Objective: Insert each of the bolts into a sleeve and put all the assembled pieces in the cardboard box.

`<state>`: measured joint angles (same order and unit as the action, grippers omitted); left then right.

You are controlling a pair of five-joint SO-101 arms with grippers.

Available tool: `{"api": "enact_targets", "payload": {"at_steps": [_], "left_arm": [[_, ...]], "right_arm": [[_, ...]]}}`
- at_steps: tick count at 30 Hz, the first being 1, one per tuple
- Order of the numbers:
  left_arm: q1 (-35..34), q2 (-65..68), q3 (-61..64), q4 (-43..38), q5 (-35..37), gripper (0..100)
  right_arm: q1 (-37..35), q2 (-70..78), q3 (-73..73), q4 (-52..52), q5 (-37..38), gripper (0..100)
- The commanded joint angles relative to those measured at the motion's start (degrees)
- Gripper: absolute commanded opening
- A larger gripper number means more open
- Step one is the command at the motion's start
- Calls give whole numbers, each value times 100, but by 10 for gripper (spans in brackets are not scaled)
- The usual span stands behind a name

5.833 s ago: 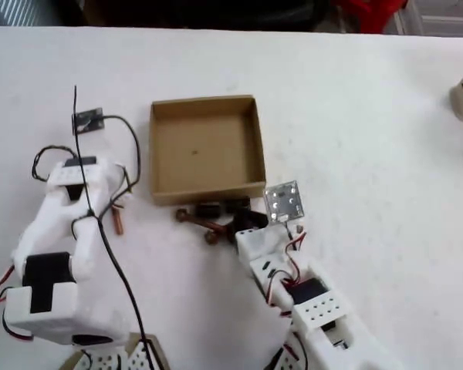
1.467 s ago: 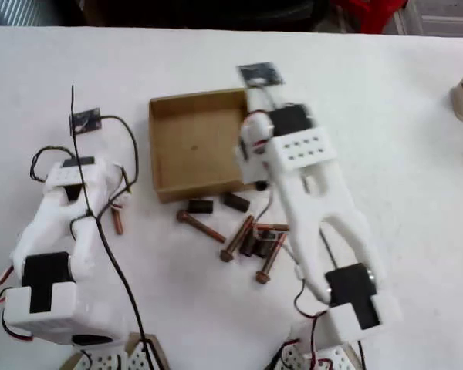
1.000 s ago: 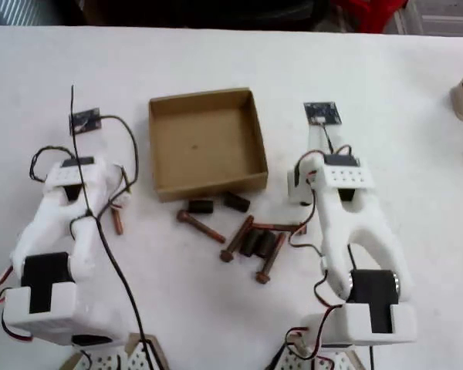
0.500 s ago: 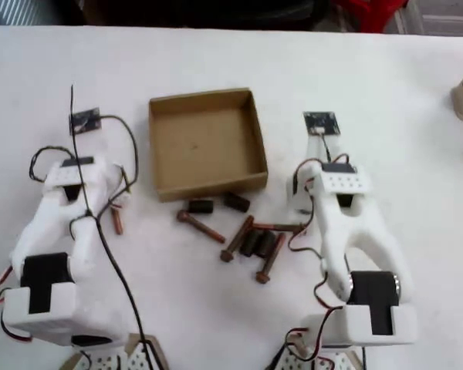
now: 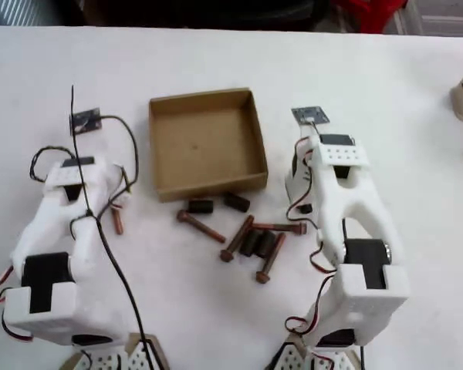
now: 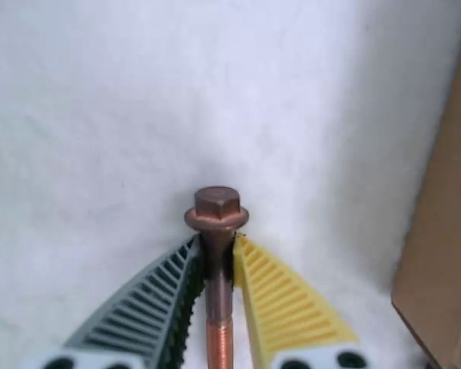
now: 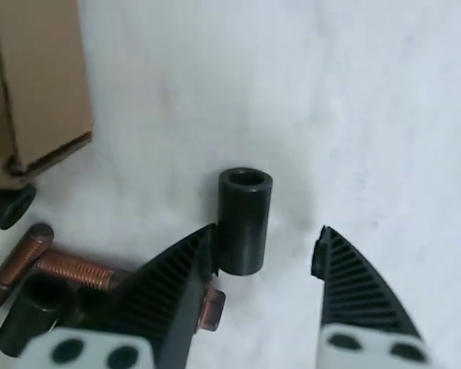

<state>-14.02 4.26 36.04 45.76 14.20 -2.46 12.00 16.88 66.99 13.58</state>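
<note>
Left hand [image 6: 215, 243] clamps a bolt [image 6: 217, 209], head outward; right hand [image 7: 266, 244], spread, flanks a lengthwise sleeve [image 7: 244, 219].

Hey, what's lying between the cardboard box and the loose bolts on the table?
In the high view, two black sleeves lie there, side by side, close to the cardboard box, short of the loose bolts.

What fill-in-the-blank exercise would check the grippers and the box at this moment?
The left gripper is shut on a copper ____.
The right gripper is open, with a black ____ between its fingers.
The cardboard box is ____ inside.
Missing words: bolt; sleeve; empty.
</note>
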Motion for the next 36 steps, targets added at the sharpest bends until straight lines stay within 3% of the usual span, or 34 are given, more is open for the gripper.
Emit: {"api": "enact_targets", "payload": {"at_steps": [1,15,20,30,33,36], "left_arm": [[-66,-31,-281,-79,-53,24],[-66,-31,-290,-79,-53,24],[-66,-31,-290,-79,-53,24],[-66,-31,-290,-79,-53,24],[-66,-31,-290,-79,-53,24],[-66,-31,-290,-79,-53,24]], "right_arm": [[-31,-22,-264,48,79,184],[-163,514,-264,-549,62,177],[-171,242,-273,-558,88,16],[-321,-637,-202,-233,53,15],[-514,-971,519,-1103,-193,15],[-629,-1481,1758,-2976,-633,15]]}}
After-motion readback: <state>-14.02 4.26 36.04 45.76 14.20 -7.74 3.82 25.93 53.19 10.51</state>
